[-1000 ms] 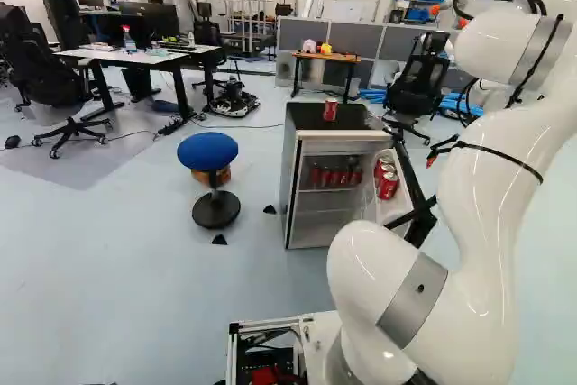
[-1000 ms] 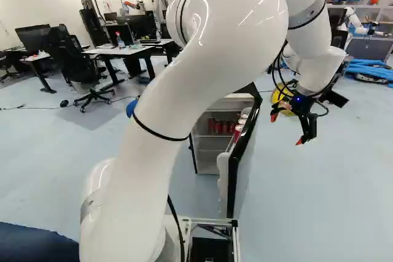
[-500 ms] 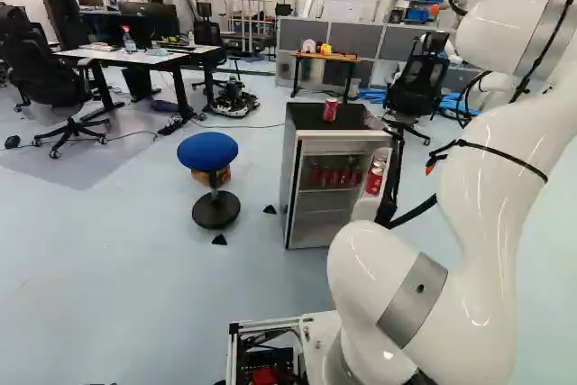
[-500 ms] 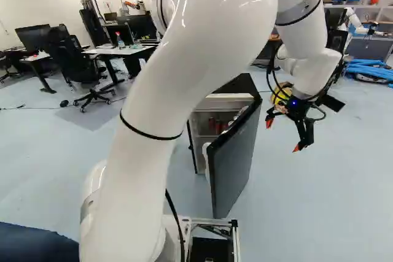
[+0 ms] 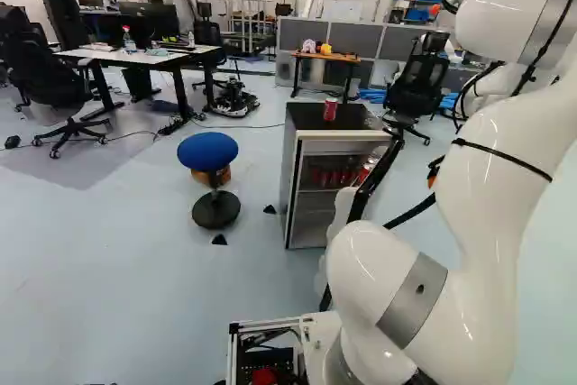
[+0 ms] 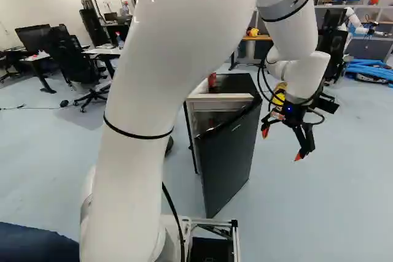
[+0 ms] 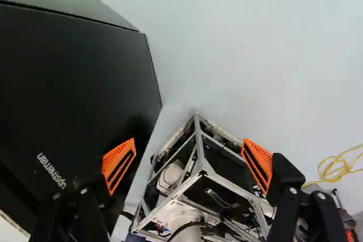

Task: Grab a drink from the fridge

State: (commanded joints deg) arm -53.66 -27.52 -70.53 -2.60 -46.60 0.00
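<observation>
Wide-spread jaws on the black gripper (image 6: 282, 145), with fingertips aimed mostly down, in the air to the right of the fridge door (image 6: 230, 157) in the right base view. Seen from the wrist, between and beyond the fingers, open metal framing of the moving base (image 7: 199, 145); just beside, the door's dark outer face. Partly open, with that face turned away from the fridge (image 5: 292, 169). Upright on the fridge top, a red can (image 5: 330, 110), long axis vertical. On an inside shelf, a row of red cans (image 5: 334, 178), also upright; near the door's edge, another can (image 5: 365, 171), partly hidden, exact lean unclear.
</observation>
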